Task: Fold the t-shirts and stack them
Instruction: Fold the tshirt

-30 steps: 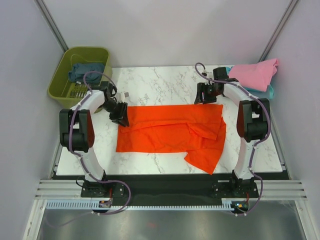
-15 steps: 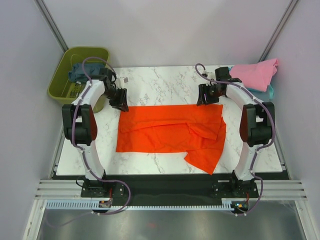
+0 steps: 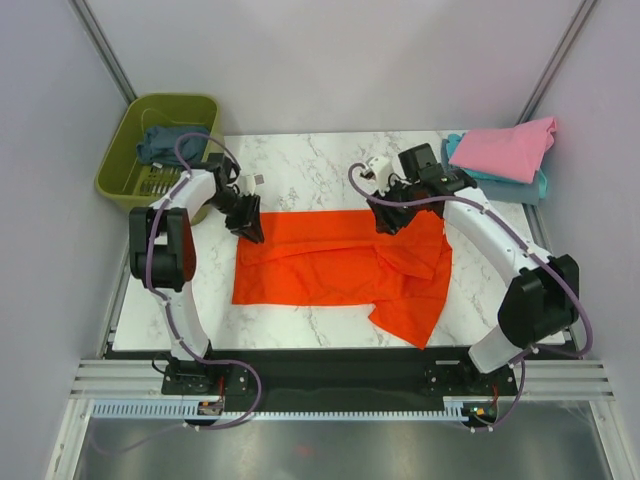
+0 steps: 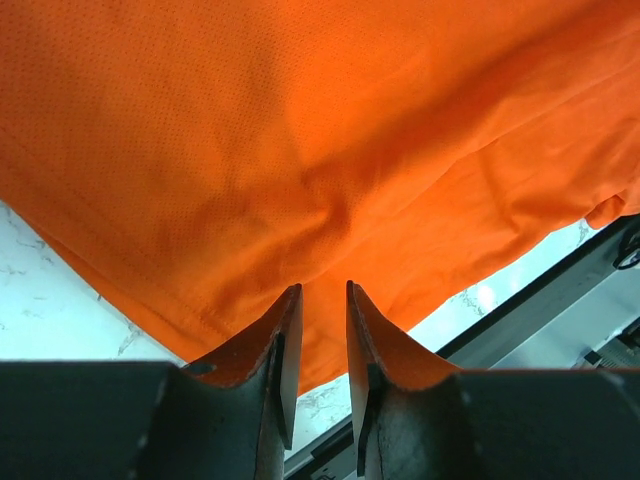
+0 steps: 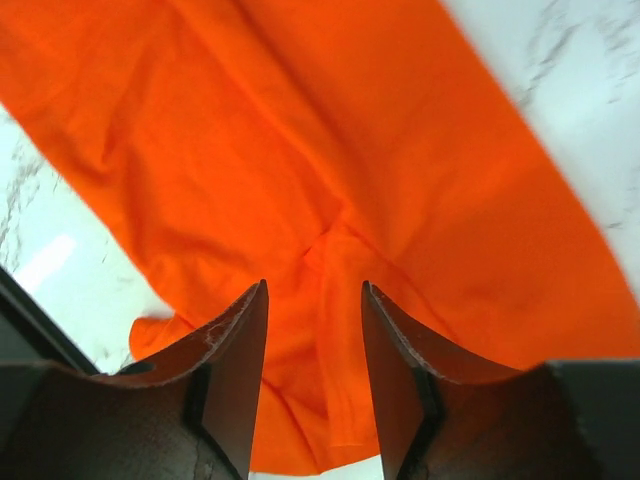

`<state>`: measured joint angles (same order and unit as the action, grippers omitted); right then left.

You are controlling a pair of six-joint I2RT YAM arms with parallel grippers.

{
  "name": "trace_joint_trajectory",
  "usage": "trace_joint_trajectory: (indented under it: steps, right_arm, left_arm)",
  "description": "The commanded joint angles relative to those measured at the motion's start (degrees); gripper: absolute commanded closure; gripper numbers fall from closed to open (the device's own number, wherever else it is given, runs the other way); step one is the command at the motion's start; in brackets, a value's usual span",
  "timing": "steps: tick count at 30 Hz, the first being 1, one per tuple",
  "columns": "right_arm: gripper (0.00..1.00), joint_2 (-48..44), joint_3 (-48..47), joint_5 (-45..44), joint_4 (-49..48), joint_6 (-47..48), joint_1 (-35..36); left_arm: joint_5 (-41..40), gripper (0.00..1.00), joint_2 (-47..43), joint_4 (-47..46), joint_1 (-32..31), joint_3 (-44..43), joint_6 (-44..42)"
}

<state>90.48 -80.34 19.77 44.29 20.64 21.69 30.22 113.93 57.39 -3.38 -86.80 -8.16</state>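
Observation:
The orange-red t-shirt (image 3: 335, 262) lies spread flat across the marble table, with a sleeve bunched at its right end. My left gripper (image 3: 248, 218) is at the shirt's far left corner. In the left wrist view (image 4: 322, 290) its jaws stand a narrow gap apart with nothing between them, and the shirt (image 4: 330, 130) lies just beyond. My right gripper (image 3: 390, 215) is over the shirt's far edge, right of middle. In the right wrist view (image 5: 313, 290) it is open and empty above a crease in the shirt (image 5: 340, 250). A pink t-shirt (image 3: 505, 148) lies folded on a light teal one (image 3: 540, 186) at the back right.
An olive-green basket (image 3: 122, 165) stands off the table's back left corner with the dark slate-blue t-shirt (image 3: 165, 142) in it. Grey walls close in the sides and back. The table's front edge runs just beyond the shirt's near hem.
My right gripper has risen and shifted left over the shirt's far edge, right of middle. My left gripper has shifted only slightly near the shirt's far left corner.

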Motion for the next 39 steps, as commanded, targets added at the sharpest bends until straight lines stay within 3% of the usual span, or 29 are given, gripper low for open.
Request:
trace_joint_trajectory:
  steps: [1,8,16,23,26,39]
  right_arm:
    - [0.5,3.7,0.5,0.8,6.6,4.7,1.0]
    - [0.56,11.8,-1.9,0.2,12.5,6.8,1.3]
    - [0.59,12.9,-1.9,-0.2,14.2,8.1,3.9]
    - [0.57,15.0,0.5,-0.3,12.5,7.6,6.2]
    - [0.52,16.2,0.4,-3.4,10.1,6.6,6.2]
    - [0.55,21.2,-1.1,-6.5,7.1,6.5,6.3]
  left_arm:
    - [2.2,0.69,2.1,0.1,-0.2,-0.6,0.6]
    - [0.9,0.69,5.8,0.7,-0.1,-3.1,0.9]
    - [1.4,0.69,6.0,0.7,-0.1,-3.4,1.1]
    - [1.6,0.68,6.4,0.7,-0.1,-3.9,1.7]
    - [1.6,0.67,6.3,0.7,-0.1,-3.5,1.7]
    - [1.1,0.65,6.5,0.3,-0.1,-3.4,1.7]
